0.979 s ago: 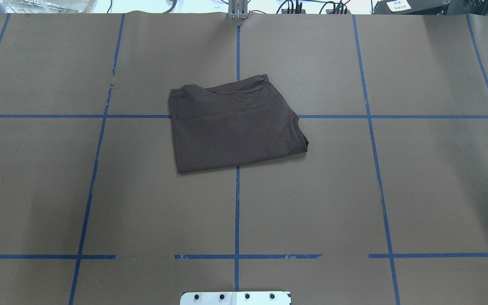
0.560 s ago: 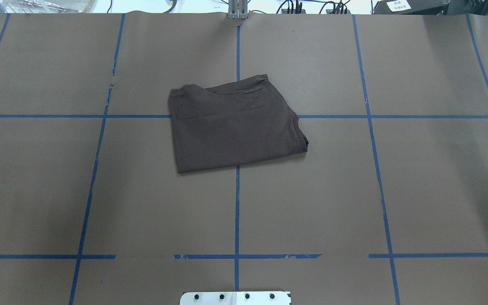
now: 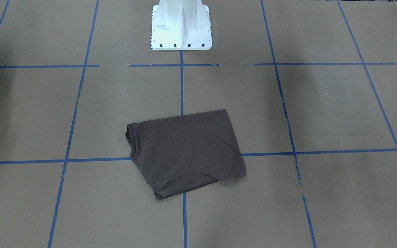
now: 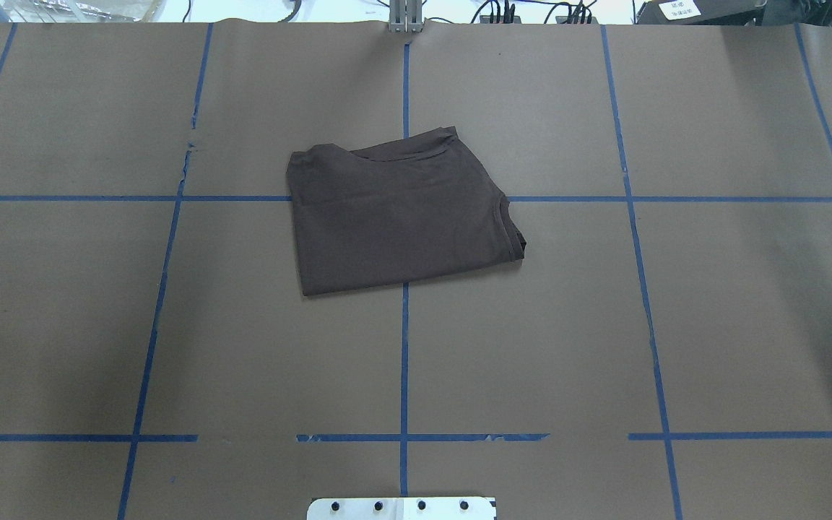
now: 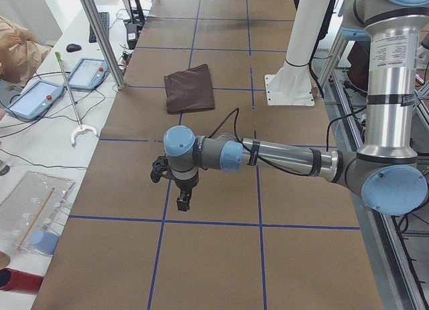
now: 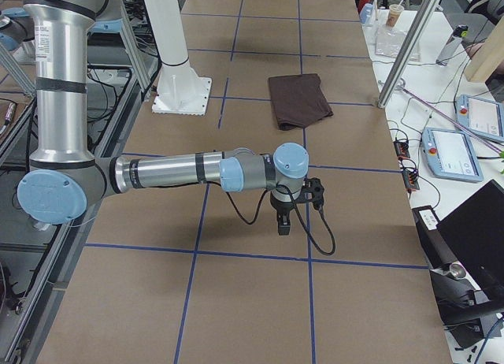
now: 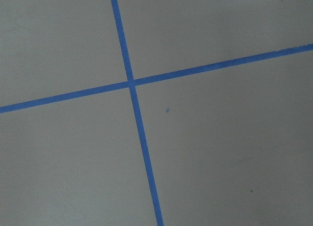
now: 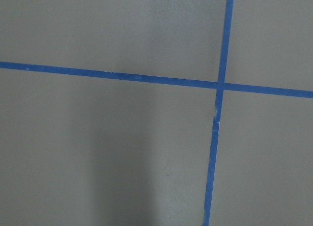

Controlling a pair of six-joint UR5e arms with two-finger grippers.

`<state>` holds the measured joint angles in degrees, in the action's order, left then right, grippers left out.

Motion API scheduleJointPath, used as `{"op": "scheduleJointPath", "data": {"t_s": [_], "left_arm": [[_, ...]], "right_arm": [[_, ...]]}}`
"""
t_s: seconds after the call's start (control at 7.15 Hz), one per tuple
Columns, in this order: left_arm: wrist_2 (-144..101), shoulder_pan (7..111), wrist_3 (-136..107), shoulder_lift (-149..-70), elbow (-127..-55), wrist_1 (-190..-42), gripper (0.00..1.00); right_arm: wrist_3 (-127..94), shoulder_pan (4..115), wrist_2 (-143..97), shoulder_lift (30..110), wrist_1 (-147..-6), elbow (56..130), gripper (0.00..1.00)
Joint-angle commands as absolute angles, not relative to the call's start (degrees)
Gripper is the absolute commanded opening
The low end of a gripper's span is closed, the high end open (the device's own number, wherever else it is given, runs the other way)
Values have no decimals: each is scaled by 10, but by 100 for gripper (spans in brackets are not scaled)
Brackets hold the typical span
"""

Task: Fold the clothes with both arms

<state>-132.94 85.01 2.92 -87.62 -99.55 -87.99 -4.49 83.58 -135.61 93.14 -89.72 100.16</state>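
Note:
The dark brown-grey T-shirt (image 4: 398,217) lies folded into a compact rectangle at the table's middle. It also shows in the front view (image 3: 184,153), the left side view (image 5: 190,88) and the right side view (image 6: 298,99). Its ribbed collar shows at one edge. My left gripper (image 5: 182,204) hangs over bare table far from the shirt. My right gripper (image 6: 282,225) does the same at the other end. Both show only in the side views, so I cannot tell whether they are open or shut. Neither touches the shirt.
Brown paper with blue tape grid lines (image 4: 404,361) covers the table. The white pedestal base (image 3: 181,26) stands at the robot's side. Operator consoles (image 5: 33,98) and a grabber stick (image 5: 70,95) lie beside the table. The wrist views show only paper and tape crossings (image 7: 130,83).

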Motion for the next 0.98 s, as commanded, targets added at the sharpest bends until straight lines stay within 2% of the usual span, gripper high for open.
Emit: {"op": "scheduleJointPath", "data": {"t_s": [0.0,0.42,0.7,0.84], "left_arm": [[-1326,854,26,-879,-991,-881,100],[-1309,870,26,-876,-1019,-878,100],[-1307,878,26,-861,-1089,-875,100],[-1307,878,27,-854,-1097,-876,100]], "right_arm": [[-45,837,-1350,930,-896,1005,100],[-45,838,-1345,940,-892,1005,100],[-54,859,-1366,942,-924,1039,100],[-54,860,-1359,936,-928,1035,100]]}}
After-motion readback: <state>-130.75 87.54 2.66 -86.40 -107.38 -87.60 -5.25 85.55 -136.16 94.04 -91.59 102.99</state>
